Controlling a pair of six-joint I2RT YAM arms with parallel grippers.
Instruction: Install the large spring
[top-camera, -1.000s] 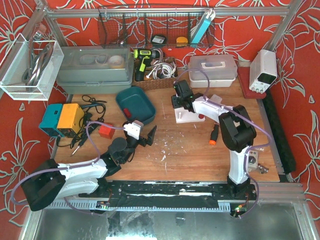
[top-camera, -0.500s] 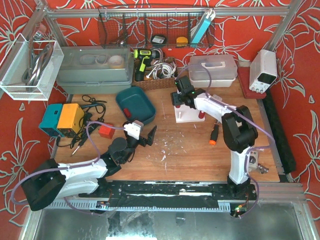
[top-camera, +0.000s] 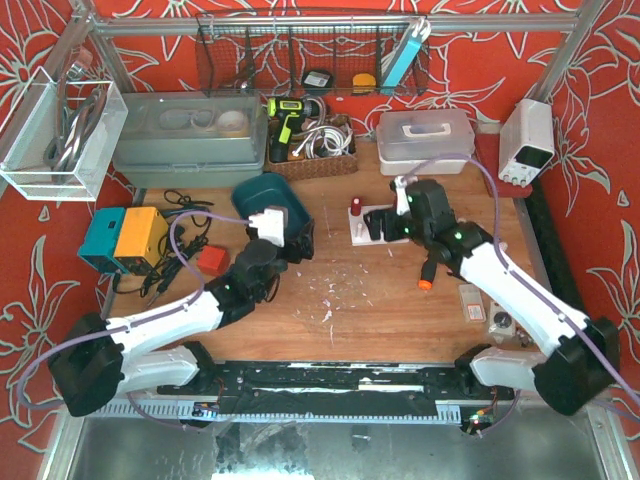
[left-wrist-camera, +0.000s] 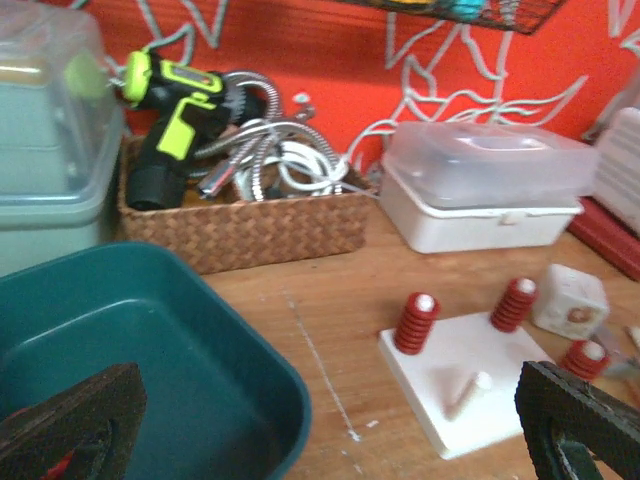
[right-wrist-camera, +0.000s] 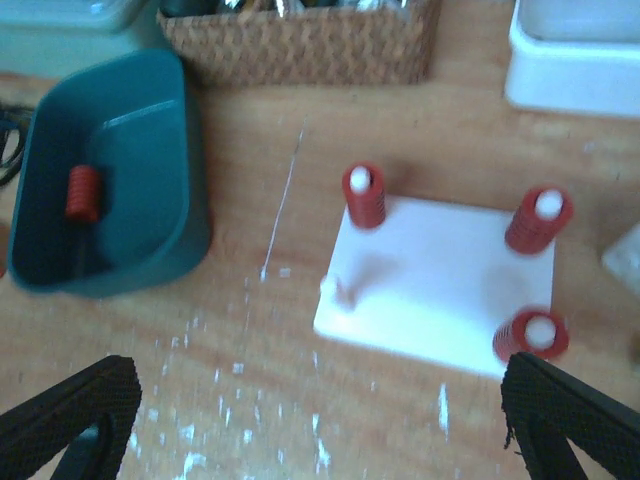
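Observation:
A white base plate (right-wrist-camera: 440, 285) carries three red springs on pegs, one of them at the far left corner (right-wrist-camera: 365, 195), plus one bare peg (right-wrist-camera: 335, 290). In the teal tray (right-wrist-camera: 150, 170) lies another red spring (right-wrist-camera: 83, 192). My right gripper (right-wrist-camera: 310, 430) hovers open just in front of the plate (top-camera: 362, 232), holding nothing. My left gripper (left-wrist-camera: 320, 440) is open at the tray's near right corner (top-camera: 290, 215), and the plate (left-wrist-camera: 470, 375) is ahead of it to the right. From above, the left gripper (top-camera: 288, 240) hides the spring in the tray.
A wicker basket (top-camera: 310, 150) with a drill and hoses stands behind the tray. A clear lidded box (top-camera: 425, 140) sits behind the plate. An orange-tipped tool (top-camera: 428, 270), a red block (top-camera: 211, 261), a blue-orange box (top-camera: 125, 238) and a small white cube (left-wrist-camera: 567, 300) lie around.
My right gripper has opened and drawn back from the far side of the plate to its near side. My left gripper has moved forward to the teal tray.

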